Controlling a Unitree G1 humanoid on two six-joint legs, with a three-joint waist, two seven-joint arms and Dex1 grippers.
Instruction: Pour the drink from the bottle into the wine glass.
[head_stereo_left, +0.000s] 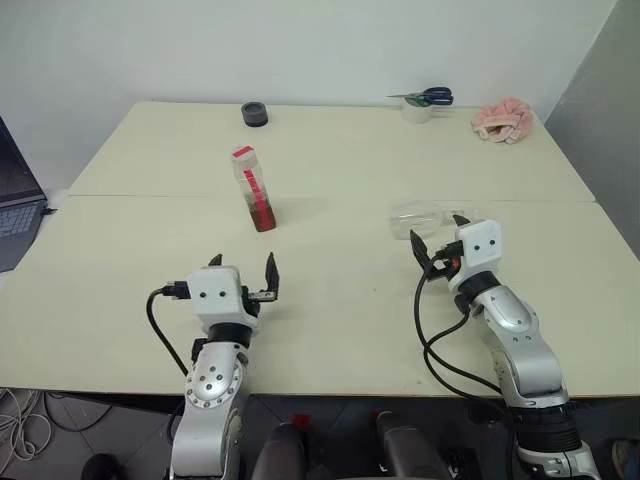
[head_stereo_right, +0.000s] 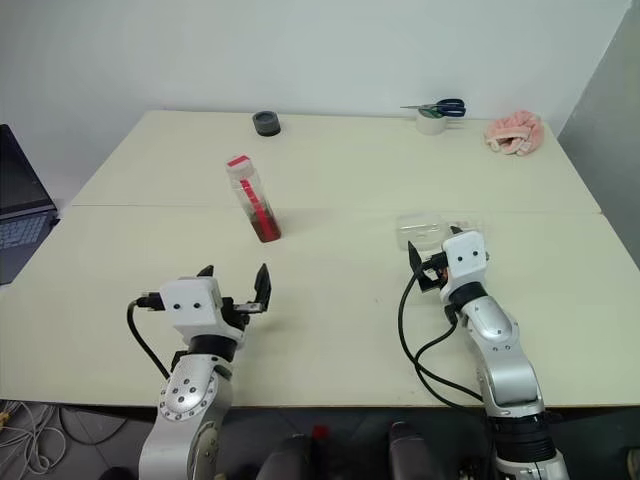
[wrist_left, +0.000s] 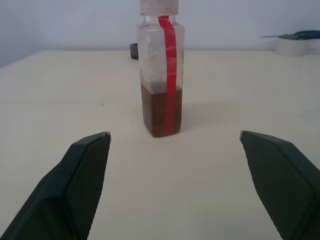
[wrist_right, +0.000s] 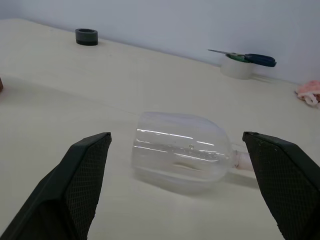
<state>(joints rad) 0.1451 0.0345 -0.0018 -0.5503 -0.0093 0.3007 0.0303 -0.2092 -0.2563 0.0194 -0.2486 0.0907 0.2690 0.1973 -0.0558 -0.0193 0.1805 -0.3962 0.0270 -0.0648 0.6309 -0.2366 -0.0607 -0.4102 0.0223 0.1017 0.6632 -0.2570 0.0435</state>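
Note:
The bottle (head_stereo_left: 255, 190), clear with a red label strip and a pinkish cap, stands upright in the middle of the table. The reddish-brown drink (wrist_left: 160, 112) fills its lower part. My left gripper (head_stereo_left: 243, 265) is open and hovers short of the bottle, pointing at it, with nothing between its fingers (wrist_left: 90, 165). The wine glass (head_stereo_left: 420, 215) lies on its side to the right, and its bowl (wrist_right: 177, 150) looks empty. My right gripper (head_stereo_left: 437, 232) is open just in front of the glass, with its black fingers (wrist_right: 85, 170) on either side of the bowl and apart from it.
A black tape roll (head_stereo_left: 254, 113) sits at the table's far edge. Blue-handled scissors (head_stereo_left: 428, 96) rest on a white roll, and a pink cloth (head_stereo_left: 503, 120) lies at the far right. A laptop (head_stereo_left: 12, 205) stands off the table's left side.

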